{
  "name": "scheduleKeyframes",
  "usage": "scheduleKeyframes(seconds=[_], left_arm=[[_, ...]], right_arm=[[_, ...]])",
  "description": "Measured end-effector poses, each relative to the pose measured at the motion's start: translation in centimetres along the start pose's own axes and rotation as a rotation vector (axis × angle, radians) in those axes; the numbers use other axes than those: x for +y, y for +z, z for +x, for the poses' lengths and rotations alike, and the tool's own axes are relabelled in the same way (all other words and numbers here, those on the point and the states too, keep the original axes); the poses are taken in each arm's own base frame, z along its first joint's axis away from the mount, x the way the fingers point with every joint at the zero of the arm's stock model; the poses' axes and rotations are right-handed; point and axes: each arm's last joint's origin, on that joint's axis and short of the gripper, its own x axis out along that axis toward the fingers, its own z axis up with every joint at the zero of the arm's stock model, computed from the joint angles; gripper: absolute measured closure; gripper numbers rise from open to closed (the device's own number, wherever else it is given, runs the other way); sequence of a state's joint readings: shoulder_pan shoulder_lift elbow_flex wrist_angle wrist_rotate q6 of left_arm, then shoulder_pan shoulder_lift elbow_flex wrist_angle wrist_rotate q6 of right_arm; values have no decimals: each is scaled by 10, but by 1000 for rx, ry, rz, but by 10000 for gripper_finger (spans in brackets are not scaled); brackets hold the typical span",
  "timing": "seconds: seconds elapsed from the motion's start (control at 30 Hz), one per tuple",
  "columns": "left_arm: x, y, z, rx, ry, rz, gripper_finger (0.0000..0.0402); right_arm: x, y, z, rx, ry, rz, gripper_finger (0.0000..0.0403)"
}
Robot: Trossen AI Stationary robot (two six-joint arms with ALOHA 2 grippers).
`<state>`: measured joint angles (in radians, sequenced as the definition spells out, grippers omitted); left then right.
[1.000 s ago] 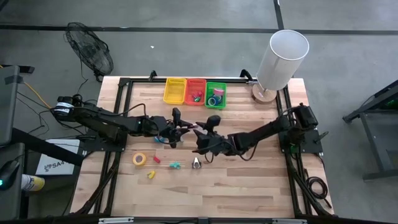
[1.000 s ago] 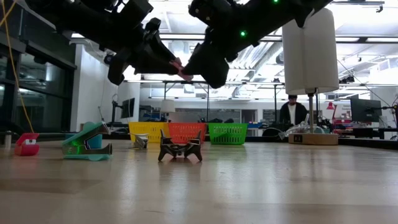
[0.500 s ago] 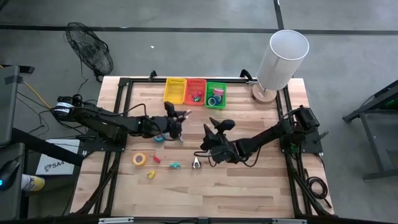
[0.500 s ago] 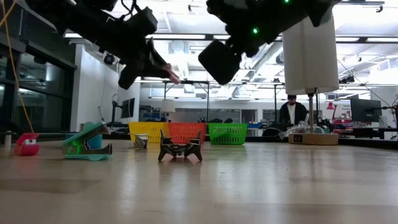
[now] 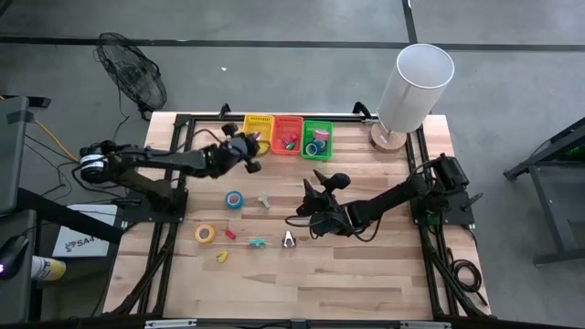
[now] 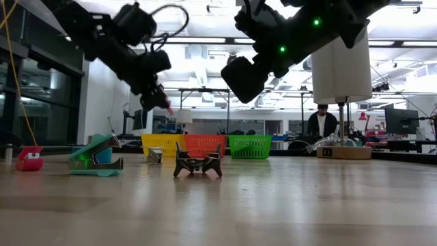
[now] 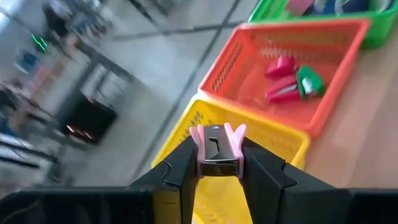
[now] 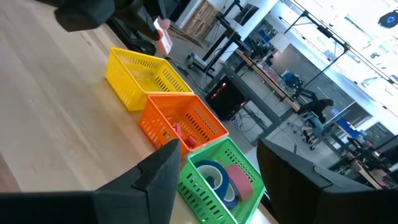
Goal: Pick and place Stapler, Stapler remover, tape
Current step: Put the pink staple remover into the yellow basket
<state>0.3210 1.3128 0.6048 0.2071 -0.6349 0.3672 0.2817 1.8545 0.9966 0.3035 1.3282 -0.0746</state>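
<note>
My left gripper (image 5: 247,146) hangs in the air at the near left corner of the yellow basket (image 5: 257,133), shut on a small pink-and-metal piece (image 7: 217,149); stapler or stapler remover, I cannot tell. My right gripper (image 5: 324,181) is open and holds nothing, raised over the table's middle with its fingers toward the baskets. A blue tape roll (image 5: 234,199) and a yellow tape roll (image 5: 206,234) lie flat on the wood. A teal stapler and a black stapler remover rest on the table near the front. My left gripper pinches the pink-and-metal piece by its two pink sides (image 7: 200,155) between the two fingers. Its metal end faces the wrist camera and two pink lobes stick out past the fingertips. It is lifted clear of the table, in front of the yellow basket's wall.
An orange basket (image 5: 287,134) with pink and green pieces and a green basket (image 5: 317,138) with tape rolls stand beside the yellow one along the far edge. A white cylinder lamp (image 5: 413,87) stands at the far right. Small pink (image 5: 230,234), yellow (image 5: 220,257) and metal (image 5: 264,200) pieces lie loose.
The two grippers, close together at the pink piece a second ago, have parted. My left gripper has swung toward the table's far edge and the yellow basket, rolling as it went, still holding the piece. My right gripper has turned about its wrist and stayed near the middle.
</note>
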Motion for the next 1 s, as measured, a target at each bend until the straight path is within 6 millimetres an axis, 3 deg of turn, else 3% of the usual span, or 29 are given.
scheduleKeyframes(seconds=[0.4,0.7,1.0], left_arm=[[38,-23,29,29,-167,-184,301],[40,-45,54,97,-261,-207,301],[40,-42,59,32,-280,-227,289]], right_arm=[[0,0,0,1,8,15,198],[1,0,0,1,23,18,197],[1,-1,0,2,29,13,200]])
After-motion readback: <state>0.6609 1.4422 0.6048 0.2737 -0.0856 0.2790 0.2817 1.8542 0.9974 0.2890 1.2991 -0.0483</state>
